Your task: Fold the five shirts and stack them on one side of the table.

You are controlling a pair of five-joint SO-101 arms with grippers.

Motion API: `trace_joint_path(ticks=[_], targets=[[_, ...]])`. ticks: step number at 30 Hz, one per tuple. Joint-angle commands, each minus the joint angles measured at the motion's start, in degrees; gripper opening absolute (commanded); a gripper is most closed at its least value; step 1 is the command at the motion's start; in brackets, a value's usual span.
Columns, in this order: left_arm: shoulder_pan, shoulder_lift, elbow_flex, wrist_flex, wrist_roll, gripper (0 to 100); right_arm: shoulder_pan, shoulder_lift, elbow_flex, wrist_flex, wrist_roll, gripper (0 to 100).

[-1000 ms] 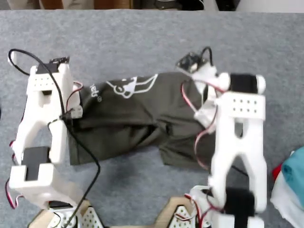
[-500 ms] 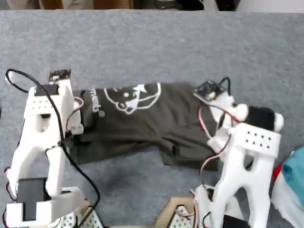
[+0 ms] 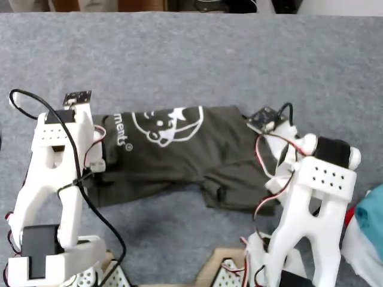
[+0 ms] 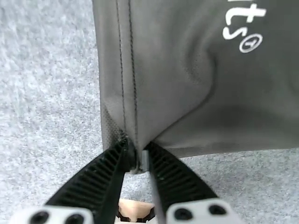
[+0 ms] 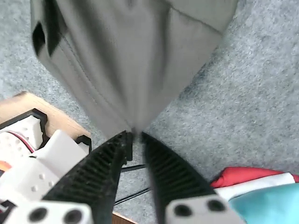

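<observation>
A dark olive shirt (image 3: 179,152) with a white print lies stretched across the grey table between the two arms. My left gripper (image 4: 136,156) is shut on the shirt's hemmed corner (image 4: 122,126), at the shirt's left end in the high view (image 3: 99,156). My right gripper (image 5: 134,136) is shut on a pinched fold of the same shirt (image 5: 131,60), at its right end in the high view (image 3: 272,149). The cloth lies mostly on the table, slack between both grips. A heap of other shirts (image 3: 366,230), teal, red and white, sits at the table's right edge.
Grey carpet-like table top (image 3: 191,54) stretches open behind the shirt. The arms' wooden bases (image 3: 221,266) stand at the near edge. Red, white and teal cloth (image 5: 261,191) lies close to the right gripper. Loose cables (image 3: 90,197) hang from the left arm.
Both arms have pulled the shirt toward the near edge and drawn it out flatter; the right arm swung right and lower. Both grips have held throughout.
</observation>
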Motion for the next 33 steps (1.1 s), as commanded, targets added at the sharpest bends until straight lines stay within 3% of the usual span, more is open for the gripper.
trace_joint_path(ticks=[1, 4, 11, 15, 18, 26, 33], targets=[[0.0, -2.3, -0.9, 2.3, -0.4, 22, -1.1, -2.3, -2.2, -0.1, 2.5, 26.0], [-0.1, -2.3, -3.1, 5.7, -0.3, 29, -1.4, -2.3, -5.5, 0.4, 2.6, 31.4], [-0.1, -2.3, -19.3, 11.7, -0.4, 25, -5.3, -1.7, -14.4, -2.5, -0.9, 30.8], [0.5, -1.6, -32.4, 11.4, 5.1, 17, -15.2, 0.9, -16.5, -8.0, -8.4, 14.3], [2.7, -0.7, -35.4, 5.9, 9.6, 5, -21.6, 7.1, -18.2, -12.4, -14.5, 0.0], [9.9, 11.2, -25.5, -6.2, 9.7, 2, -24.2, 31.0, -26.4, -24.4, -23.2, 0.5], [5.7, 25.5, -22.9, -17.0, 9.4, 2, -20.9, 52.6, -37.3, -29.4, -23.0, 0.5]])
